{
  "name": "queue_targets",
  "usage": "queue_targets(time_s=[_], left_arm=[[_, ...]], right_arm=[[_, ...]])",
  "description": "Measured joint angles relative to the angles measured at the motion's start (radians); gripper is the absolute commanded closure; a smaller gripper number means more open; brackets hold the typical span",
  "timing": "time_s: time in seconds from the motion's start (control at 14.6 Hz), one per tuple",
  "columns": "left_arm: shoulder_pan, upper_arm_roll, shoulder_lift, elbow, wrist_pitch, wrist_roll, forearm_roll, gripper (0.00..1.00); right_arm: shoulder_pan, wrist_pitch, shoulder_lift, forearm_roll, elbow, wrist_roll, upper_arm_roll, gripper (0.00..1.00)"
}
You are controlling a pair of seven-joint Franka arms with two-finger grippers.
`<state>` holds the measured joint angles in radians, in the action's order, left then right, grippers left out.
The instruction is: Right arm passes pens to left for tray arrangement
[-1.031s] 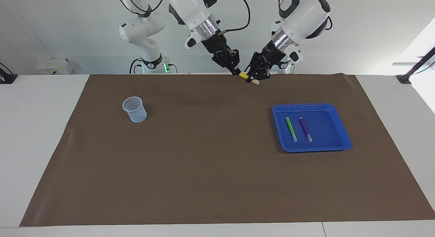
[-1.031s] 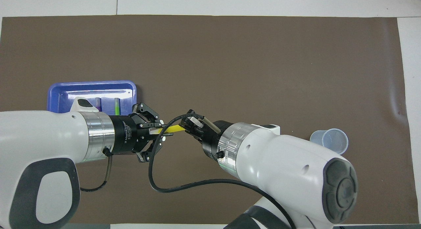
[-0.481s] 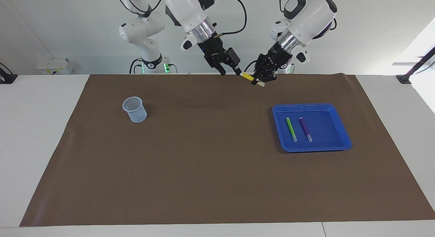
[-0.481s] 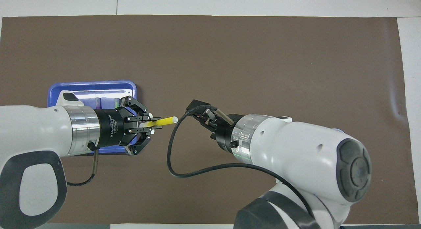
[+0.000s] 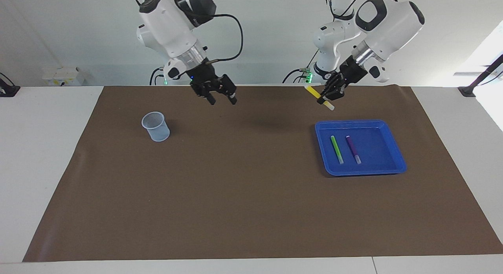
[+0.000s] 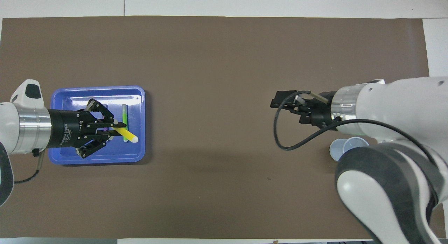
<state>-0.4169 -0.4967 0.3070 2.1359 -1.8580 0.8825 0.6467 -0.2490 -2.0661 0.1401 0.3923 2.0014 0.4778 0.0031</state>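
Observation:
My left gripper [image 5: 328, 94] is shut on the yellow pen [image 5: 317, 96] and holds it tilted in the air, high above the blue tray [image 5: 377, 148]. In the overhead view the left gripper [image 6: 117, 126] and the yellow pen [image 6: 126, 134] cover the tray [image 6: 98, 159]. The green pen [image 5: 336, 149] and the purple pen [image 5: 353, 149] lie side by side in the tray. The green pen [image 6: 124, 112] shows partly from above; the purple one is hidden there. My right gripper [image 5: 221, 98] is open and empty, in the air over the mat beside the cup; it also shows from above [image 6: 285, 104].
A small translucent cup [image 5: 156, 126] stands on the brown mat [image 5: 243, 179] toward the right arm's end; from above the cup [image 6: 346, 147] is partly covered by the right arm. A black cable hangs from the right wrist.
The right gripper let go of the yellow pen and drew back toward the cup. The left gripper carried the pen away to over the tray.

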Motion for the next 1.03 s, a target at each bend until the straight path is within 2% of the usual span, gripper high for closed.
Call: queue_targets(time_s=[0.21, 0.34, 0.48, 0.62, 0.76, 0.89, 1.03], left_arm=[[-0.070, 0.001, -0.084, 0.007, -0.006, -0.358, -0.177, 1.00], [-0.115, 0.002, -0.166, 0.006, -0.056, -0.583, -0.297, 1.00], [-0.138, 0.003, -0.263, -0.003, -0.138, -0.730, -0.444, 1.00], [-0.139, 0.001, -0.361, -0.021, -0.217, -0.807, -0.580, 1.00], [-0.138, -0.004, -0.447, -0.032, -0.297, -0.845, -0.680, 1.00], [-0.138, -0.004, -0.499, -0.040, -0.342, -0.865, -0.718, 1.00], [-0.138, -0.004, -0.517, -0.043, -0.365, -0.876, -0.722, 1.00]], right_arm=[[0.132, 0.155, 0.002, -0.172, -0.030, -0.146, -0.003, 0.00], [0.177, 0.318, -0.002, -0.280, -0.101, -0.219, -0.002, 0.00], [0.194, 0.454, -0.021, -0.348, -0.202, -0.288, -0.006, 0.00], [0.197, 0.504, -0.051, -0.373, -0.257, -0.307, -0.020, 0.00], [0.201, 0.523, -0.089, -0.397, -0.270, -0.312, -0.035, 0.00], [0.205, 0.538, -0.129, -0.419, -0.289, -0.314, -0.041, 0.00], [0.205, 0.540, -0.155, -0.420, -0.323, -0.314, -0.043, 0.00]])
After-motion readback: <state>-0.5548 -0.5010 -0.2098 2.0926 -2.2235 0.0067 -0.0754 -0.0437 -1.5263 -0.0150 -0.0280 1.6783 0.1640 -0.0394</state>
